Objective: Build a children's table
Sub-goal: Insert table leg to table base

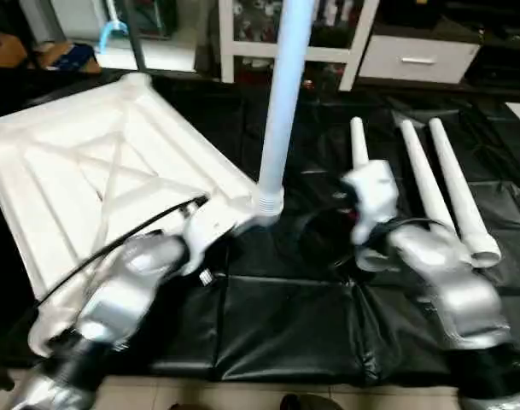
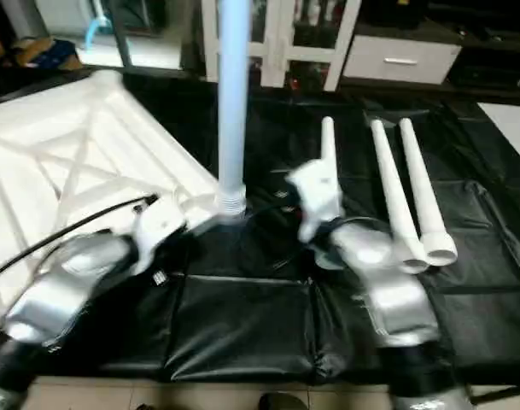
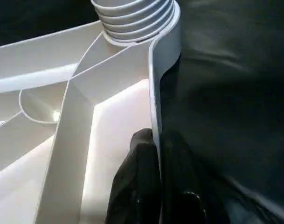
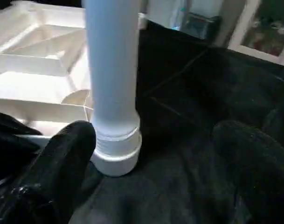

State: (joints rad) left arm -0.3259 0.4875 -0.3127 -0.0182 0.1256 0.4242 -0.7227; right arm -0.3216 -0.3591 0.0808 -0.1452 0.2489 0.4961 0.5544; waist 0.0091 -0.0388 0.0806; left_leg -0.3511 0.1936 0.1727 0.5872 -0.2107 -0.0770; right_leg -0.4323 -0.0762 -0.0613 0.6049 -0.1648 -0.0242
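I hold the rim wall of the table top (image 1: 114, 162) with the left jaws (image 3: 155, 154): the two black fingers sit clamped together on the thin white wall, one inside the rib bay, one outside, a short way back from the corner socket (image 3: 146, 35). The top lies ribs-up on the black mat (image 1: 294, 316).

One leg (image 1: 283, 102) stands upright in that corner socket, its threaded collar showing just above the socket lip. In the right wrist view the right jaws (image 4: 155, 154) stand wide apart, one finger (image 4: 62, 158) near the collar, the other well off to the far side; nothing is between them.

My judgement: the first leg looks seated, with a few threads exposed, so I cannot tell whether it is fully home. To do this step well I keep the left clamp firm so the top does not slide or tip, and take the standing leg near its base with the right jaws to turn it further in.

Three loose legs (image 1: 426, 184) lie side by side on the mat beyond the right jaws.

Containers: only the sockets. This one holds the leg; the others I cannot see well enough to call.
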